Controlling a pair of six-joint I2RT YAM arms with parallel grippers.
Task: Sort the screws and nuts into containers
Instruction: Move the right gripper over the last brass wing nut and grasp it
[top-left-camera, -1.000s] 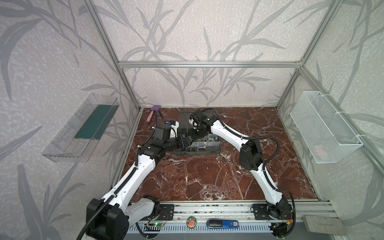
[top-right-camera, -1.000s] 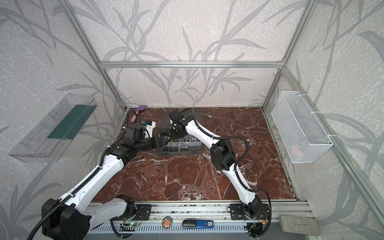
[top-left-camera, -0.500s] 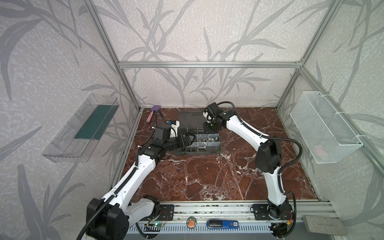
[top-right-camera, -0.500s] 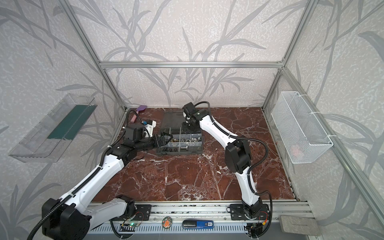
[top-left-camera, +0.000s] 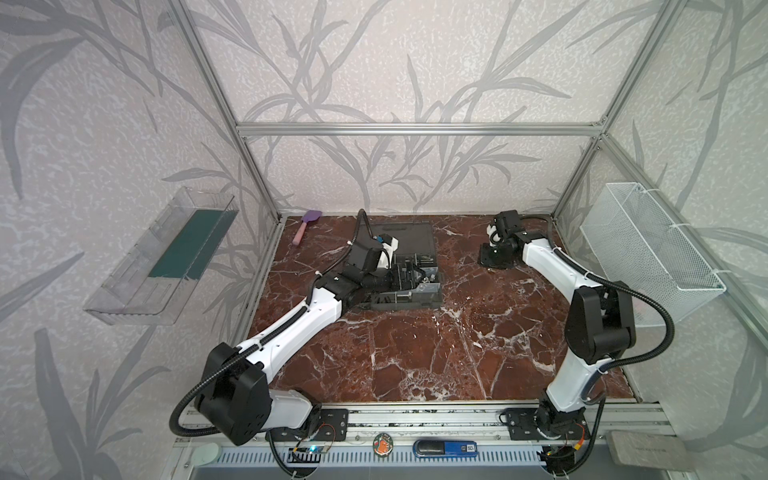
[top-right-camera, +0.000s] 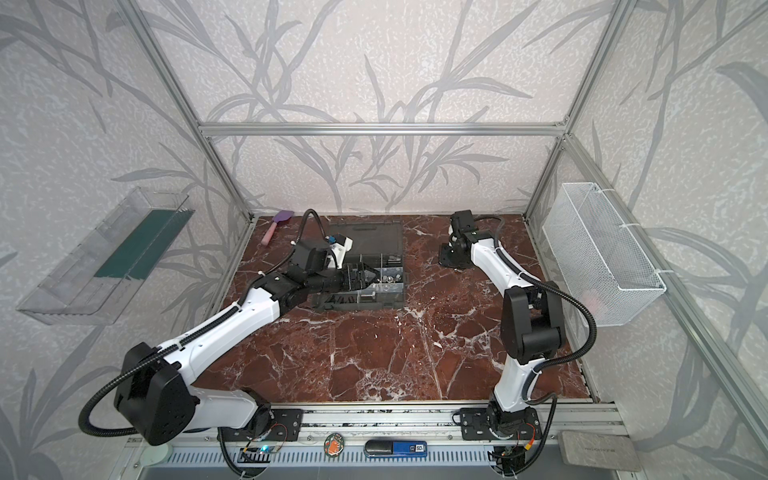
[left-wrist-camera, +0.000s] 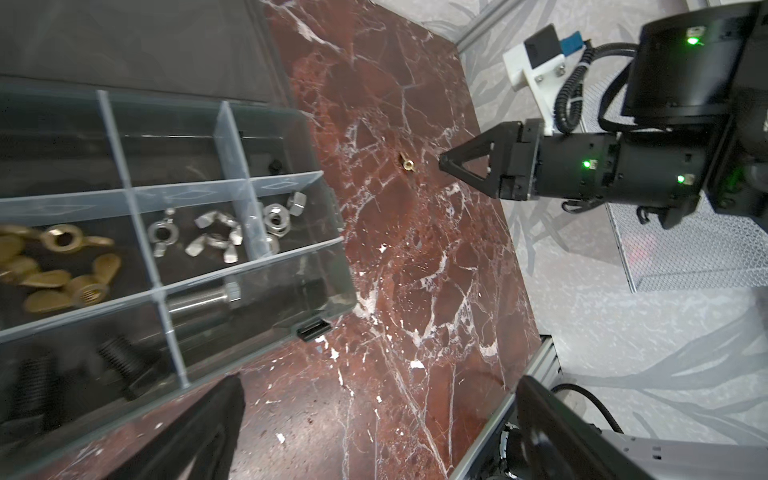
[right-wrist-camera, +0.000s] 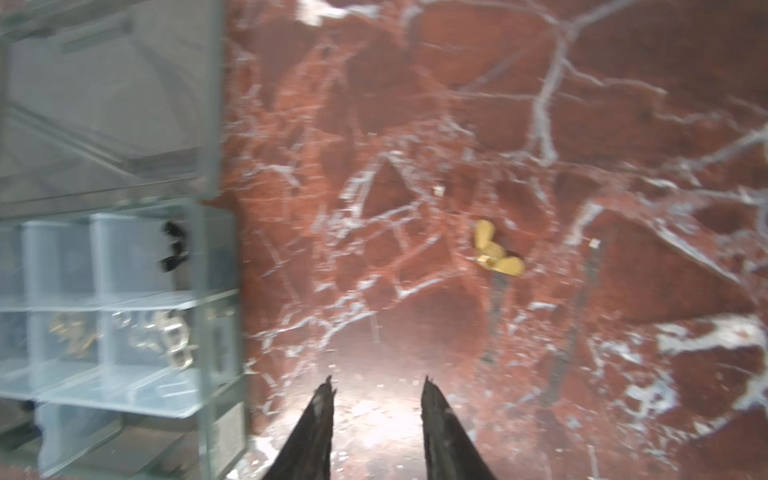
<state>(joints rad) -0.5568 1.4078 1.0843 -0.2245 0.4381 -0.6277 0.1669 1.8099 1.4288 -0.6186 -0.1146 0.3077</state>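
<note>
The dark grey organizer case (top-left-camera: 419, 297) (top-right-camera: 374, 305) lies open left of the table's middle. Its compartments hold brass wing nuts (left-wrist-camera: 58, 266), silver wing nuts (left-wrist-camera: 208, 237), silver hex nuts (left-wrist-camera: 278, 216) and black screws (left-wrist-camera: 124, 361). My left gripper (left-wrist-camera: 380, 380) (top-left-camera: 409, 276) hovers at the case's right end, open and empty. One brass wing nut (right-wrist-camera: 496, 253) (left-wrist-camera: 407, 163) lies loose on the marble right of the case. My right gripper (right-wrist-camera: 379, 380) (left-wrist-camera: 444, 162) (top-left-camera: 492, 262) points down close beside it, open with nothing between its fingers.
The case's lid (top-left-camera: 405, 239) lies flat behind it. A purple spatula (top-left-camera: 307, 224) rests at the back left corner. A white mesh basket (top-left-camera: 648, 249) hangs on the right wall and a clear tray with green base (top-left-camera: 178, 253) on the left wall.
My right arm has swung from over the case to the back right of the table, and its jaws have widened. The left arm has stayed at the case.
</note>
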